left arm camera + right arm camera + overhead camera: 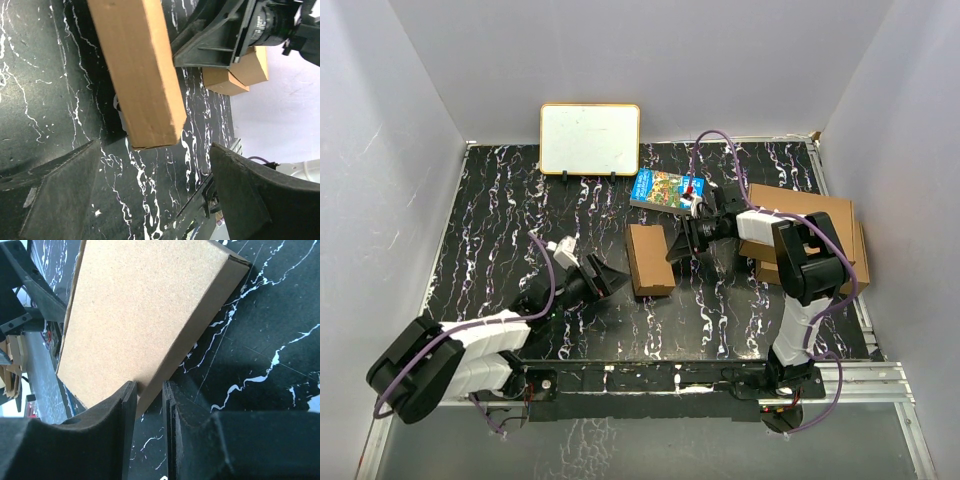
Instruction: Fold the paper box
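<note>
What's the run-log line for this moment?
paper box: folded, lying flat | left gripper: open, beside it | right gripper: narrow at its edge, grip unclear

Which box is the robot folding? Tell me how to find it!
Look at the black marbled table. Near its middle, just in front of the colourful pack, lies the small box. It is flat, brown and lies by itself, unlike the bigger brown boxes stacked at the right edge.

Black table (500, 200) with paper box (649, 260), whiteboard (590, 138)

paper box (650, 260) | plain brown cardboard, closed | centre of black marbled table (500, 220)
</note>
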Motion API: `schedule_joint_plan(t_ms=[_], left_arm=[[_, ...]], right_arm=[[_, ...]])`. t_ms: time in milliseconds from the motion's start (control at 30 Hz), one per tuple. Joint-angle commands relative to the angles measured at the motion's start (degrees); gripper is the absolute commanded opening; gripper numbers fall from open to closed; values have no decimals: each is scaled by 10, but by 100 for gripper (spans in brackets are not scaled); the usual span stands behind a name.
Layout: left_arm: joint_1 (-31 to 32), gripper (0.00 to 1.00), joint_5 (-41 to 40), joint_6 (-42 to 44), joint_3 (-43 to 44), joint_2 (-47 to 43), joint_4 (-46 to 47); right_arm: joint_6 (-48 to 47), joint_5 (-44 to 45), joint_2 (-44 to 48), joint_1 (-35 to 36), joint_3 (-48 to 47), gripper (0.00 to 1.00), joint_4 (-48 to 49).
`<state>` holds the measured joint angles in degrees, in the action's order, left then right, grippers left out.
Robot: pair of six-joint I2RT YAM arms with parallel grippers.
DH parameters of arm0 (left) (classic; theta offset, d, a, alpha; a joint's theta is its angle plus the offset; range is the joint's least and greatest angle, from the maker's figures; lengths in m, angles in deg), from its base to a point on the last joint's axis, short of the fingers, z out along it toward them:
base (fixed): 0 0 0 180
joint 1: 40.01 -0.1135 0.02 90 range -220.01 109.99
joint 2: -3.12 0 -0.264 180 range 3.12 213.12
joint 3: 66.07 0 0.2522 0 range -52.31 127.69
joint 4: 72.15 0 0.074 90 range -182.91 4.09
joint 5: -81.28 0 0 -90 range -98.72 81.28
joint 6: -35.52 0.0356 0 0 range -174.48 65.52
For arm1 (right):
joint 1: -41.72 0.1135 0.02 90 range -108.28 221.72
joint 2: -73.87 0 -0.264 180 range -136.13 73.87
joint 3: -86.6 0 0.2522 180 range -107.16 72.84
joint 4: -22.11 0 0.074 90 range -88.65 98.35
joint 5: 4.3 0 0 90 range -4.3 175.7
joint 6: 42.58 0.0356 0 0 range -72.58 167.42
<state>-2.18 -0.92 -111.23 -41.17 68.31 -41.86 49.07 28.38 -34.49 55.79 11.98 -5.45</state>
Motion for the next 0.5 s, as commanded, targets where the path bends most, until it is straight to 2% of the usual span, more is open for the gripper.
schedule_joint_plan(t_ms=[0, 100, 233, 467], left_arm=[[-3, 90, 6, -13, 24, 40, 36], [-3, 97, 19, -17, 45, 83, 60], [-2, 97, 30, -19, 73, 119, 91], [-3, 93, 26, -1, 128, 159, 32]], right_arm=[[-11, 18, -5, -10, 9, 30, 25], [-16, 16, -7, -10, 9, 30, 20], [-23, 19, -9, -11, 7, 30, 14], [-49, 62, -9, -11, 0, 26, -10]])
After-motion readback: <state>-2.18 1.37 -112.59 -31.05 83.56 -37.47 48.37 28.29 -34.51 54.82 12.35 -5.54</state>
